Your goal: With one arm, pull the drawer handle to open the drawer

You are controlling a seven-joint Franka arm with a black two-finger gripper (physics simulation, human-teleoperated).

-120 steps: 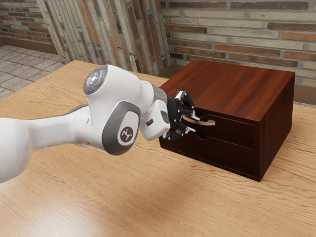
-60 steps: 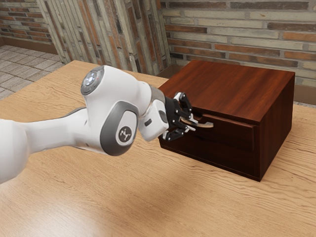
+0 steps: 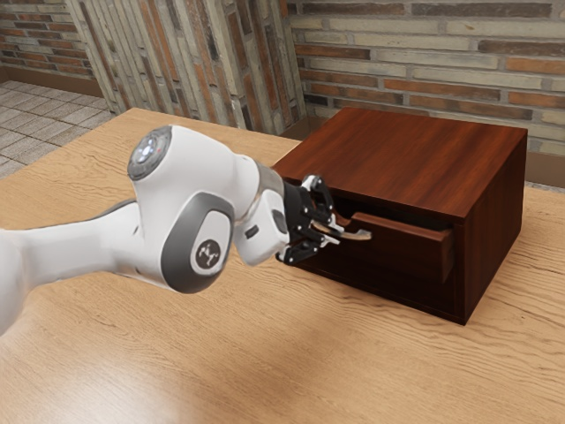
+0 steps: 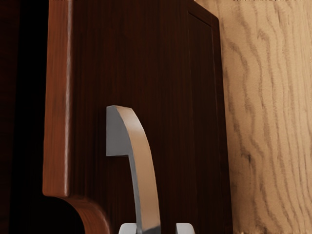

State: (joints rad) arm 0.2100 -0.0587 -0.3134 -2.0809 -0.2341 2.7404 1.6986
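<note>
The drawer (image 3: pixel 402 246), upper in the cabinet (image 3: pixel 424 155) on the table (image 3: pixel 265 353), stands partly out in the exterior view, with the gripper (image 3: pixel 328 231) clamped on its handle (image 3: pixel 355 233). A straight, level pull outward should avoid jamming. In the wrist view the handle (image 4: pixel 139 165) arches off the drawer (image 4: pixel 161 87); no writing is readable.

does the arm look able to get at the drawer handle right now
Probably yes: the end effector is right at the drawer handle, nothing stands between them, and the drawer sits partly out of the cabinet.
</note>
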